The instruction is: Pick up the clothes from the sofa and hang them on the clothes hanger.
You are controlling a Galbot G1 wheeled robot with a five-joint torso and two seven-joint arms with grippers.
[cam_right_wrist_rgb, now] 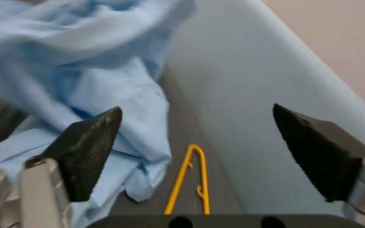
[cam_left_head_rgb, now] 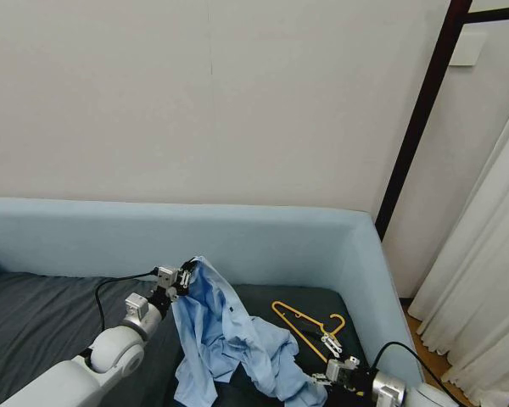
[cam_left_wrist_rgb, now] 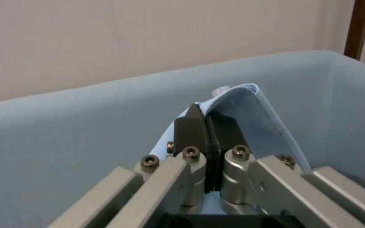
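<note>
While the left gripper (cam_left_head_rgb: 185, 275) pinches the collar of the light blue shirt (cam_left_head_rgb: 229, 339), the rest drapes onto the sofa seat (cam_left_head_rgb: 34, 314). The right gripper (cam_right_wrist_rgb: 196, 111), jaws wide apart, hovers near the orange hanger (cam_left_head_rgb: 310, 325).

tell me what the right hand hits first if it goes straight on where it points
Probably the sofa's backrest, in line between the right hand's open fingers; depth is unclear.
</note>
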